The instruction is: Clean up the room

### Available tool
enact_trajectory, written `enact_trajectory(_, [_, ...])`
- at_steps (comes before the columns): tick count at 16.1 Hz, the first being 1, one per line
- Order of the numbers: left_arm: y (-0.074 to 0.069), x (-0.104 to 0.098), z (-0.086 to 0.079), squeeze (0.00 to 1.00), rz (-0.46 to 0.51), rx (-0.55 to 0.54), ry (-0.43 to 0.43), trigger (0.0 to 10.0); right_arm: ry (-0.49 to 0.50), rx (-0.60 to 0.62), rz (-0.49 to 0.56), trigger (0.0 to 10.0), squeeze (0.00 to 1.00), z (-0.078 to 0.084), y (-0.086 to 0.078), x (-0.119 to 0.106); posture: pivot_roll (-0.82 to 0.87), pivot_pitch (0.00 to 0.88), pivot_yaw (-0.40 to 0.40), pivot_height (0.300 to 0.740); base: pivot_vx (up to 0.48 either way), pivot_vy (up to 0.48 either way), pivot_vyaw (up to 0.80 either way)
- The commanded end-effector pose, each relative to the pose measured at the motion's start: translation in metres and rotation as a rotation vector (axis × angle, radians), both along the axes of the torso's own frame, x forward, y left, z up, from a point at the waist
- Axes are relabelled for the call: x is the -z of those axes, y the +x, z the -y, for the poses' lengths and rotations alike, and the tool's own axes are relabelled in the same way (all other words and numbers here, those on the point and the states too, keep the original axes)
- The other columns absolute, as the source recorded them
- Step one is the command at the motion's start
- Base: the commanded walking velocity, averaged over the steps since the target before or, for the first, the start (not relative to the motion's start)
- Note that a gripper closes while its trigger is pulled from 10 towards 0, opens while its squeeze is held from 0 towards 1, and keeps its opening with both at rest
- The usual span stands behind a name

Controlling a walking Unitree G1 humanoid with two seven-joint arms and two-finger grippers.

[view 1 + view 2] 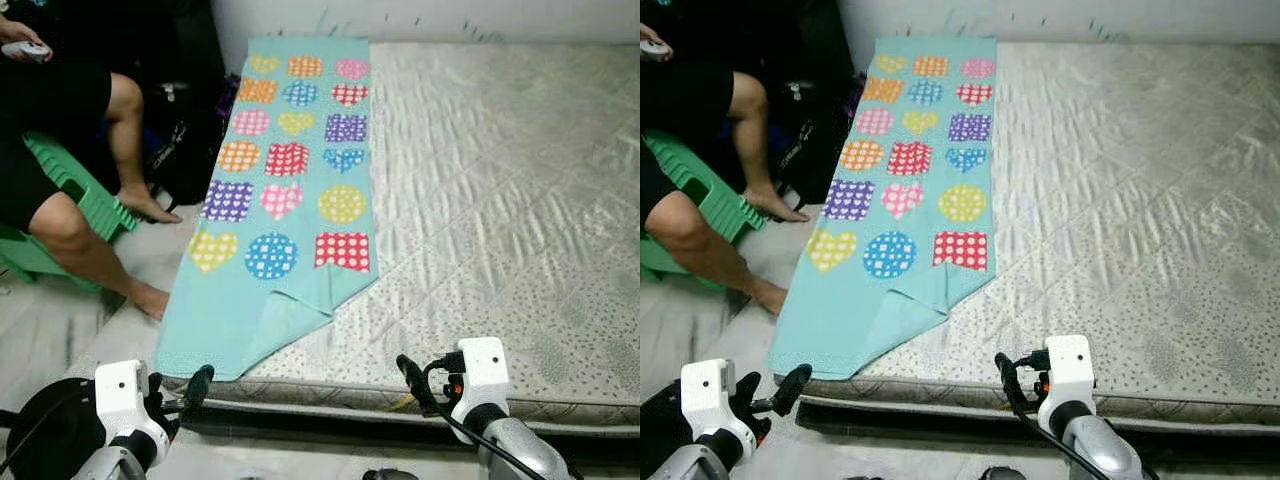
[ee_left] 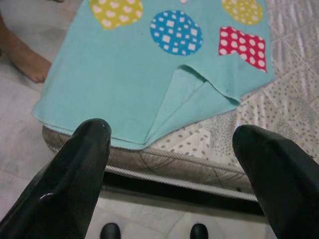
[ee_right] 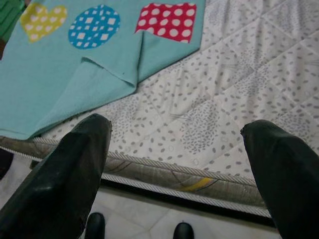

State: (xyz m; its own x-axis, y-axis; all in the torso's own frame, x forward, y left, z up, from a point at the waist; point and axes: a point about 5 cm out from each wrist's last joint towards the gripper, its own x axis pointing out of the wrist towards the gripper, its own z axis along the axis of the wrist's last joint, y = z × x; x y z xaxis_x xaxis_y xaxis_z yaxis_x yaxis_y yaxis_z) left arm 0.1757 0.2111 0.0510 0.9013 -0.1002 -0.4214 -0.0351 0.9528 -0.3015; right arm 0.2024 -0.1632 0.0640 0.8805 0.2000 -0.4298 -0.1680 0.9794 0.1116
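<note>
Turquoise towel (image 1: pixel 285 190) overhangs mattress (image 1: pixel 500 200) edge, corner folded.

Four cameras look at the near edge of one bed.

The two eye views sit high on the robot's head and look forward and down over the whole mattress (image 1: pixel 480 200), the long blue towel (image 1: pixel 290 180) and a person's legs (image 1: pixel 90 250) on the robot's left. Both show the same scene, with the right eye view shifted a little. Each wrist view sits low and close, and looks out between two black fingers (image 2: pixel 70 179) (image 3: pixel 65 174) at the mattress edge. The left wrist view faces the folded towel corner (image 2: pixel 189 94). The right wrist view faces more bare mattress beside it. All four share that corner.
</note>
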Motion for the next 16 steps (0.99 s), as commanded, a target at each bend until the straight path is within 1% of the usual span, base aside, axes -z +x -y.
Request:
enact_trajectory(1, [-0.0028,-0.0016,-0.0046,0.0,-0.013,-0.011,0.014,10.0,0.009,-0.002,-0.009,10.0,0.0,-0.0015,-0.0033,-0.0011,-0.08,0.195,0.055,0.74,0.0,0.0,0.0])
enact_trajectory(10, [0.0009,-0.0022,-0.0054,0.0,-0.018,-0.009,0.016,10.0,0.022,0.001,-0.006,10.0,0.0,-0.0036,-0.0008,-0.003,-0.08,0.19,0.06,0.74,0.0,0.0,0.0])
enact_trajectory(12, [0.0016,-0.0022,-0.0054,0.0,-0.018,-0.009,0.015,10.0,0.023,0.002,-0.005,10.0,0.0,-0.0037,-0.0003,-0.0031,-0.08,0.191,0.061,0.71,0.0,0.0,0.0])
enact_trajectory(16, [0.0024,-0.002,-0.0051,0.0,-0.018,-0.01,0.013,10.0,0.027,0.001,-0.004,10.0,0.0,-0.0037,0.0003,-0.0031,-0.08,0.189,0.06,0.665,0.0,0.0,0.0])
